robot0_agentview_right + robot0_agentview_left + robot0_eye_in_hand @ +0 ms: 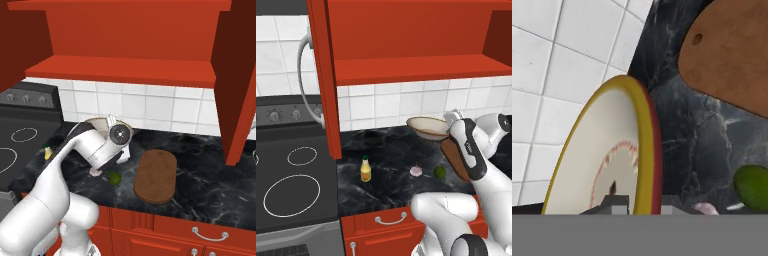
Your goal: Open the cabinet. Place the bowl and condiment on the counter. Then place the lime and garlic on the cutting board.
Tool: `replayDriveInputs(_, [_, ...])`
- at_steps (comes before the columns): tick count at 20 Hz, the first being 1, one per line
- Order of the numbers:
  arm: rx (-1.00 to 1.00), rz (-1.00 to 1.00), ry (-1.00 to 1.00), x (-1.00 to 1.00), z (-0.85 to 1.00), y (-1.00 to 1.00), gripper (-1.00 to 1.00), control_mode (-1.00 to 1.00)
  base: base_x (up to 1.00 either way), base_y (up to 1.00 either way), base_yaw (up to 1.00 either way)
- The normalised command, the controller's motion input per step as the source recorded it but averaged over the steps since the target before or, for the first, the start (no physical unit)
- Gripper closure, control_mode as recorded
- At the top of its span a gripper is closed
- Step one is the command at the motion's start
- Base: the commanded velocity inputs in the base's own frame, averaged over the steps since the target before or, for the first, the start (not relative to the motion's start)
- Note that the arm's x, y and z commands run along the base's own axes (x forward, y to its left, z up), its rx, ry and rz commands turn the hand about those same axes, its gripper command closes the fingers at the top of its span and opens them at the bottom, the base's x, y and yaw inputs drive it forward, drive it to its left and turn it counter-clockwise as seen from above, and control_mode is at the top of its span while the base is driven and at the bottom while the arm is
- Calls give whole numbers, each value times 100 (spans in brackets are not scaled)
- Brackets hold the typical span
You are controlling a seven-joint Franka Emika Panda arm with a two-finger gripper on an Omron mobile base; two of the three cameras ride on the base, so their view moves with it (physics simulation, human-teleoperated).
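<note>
**A:** One bowl [427, 127] up in the air, clamped at its rim by the gripper [641, 204]. In the hand view the fingers sit either side of the yellowish edge, closed tight on it. It hangs over the black counter [391, 187], close to the tiled wall.

**B:** Where's the rest?

**A:** The cabinet [135, 47] doors are swung wide and its red shelf [416, 67] is bare. The condiment [365, 169] stands upright on the counter, off to the left near the stove [291, 185]. Garlic [416, 171] and lime [439, 172] sit just beside each other on the marble, near the front edge, in front of the bowl. The cutting board [156, 175] lies flat to the right of them, not touching either.
</note>
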Motion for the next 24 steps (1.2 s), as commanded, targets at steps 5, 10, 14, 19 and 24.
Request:
replayDriveInputs(5, [0, 1, 0, 40, 0, 24, 100, -100, 0, 0, 0])
replayDriveInputs(10, [0, 2, 5, 45, 0, 32, 100, -100, 0, 0, 0])
replayDriveInputs(14, [0, 0, 8, 26, 0, 47, 100, -100, 0, 0, 0])
replayDriveInputs(19, [-1, 1, 4, 11, -20, 35, 100, -100, 0, 0, 0])
replayDriveInputs(24, [-1, 4, 0, 0, -44, 25, 100, -100, 0, 0, 0])
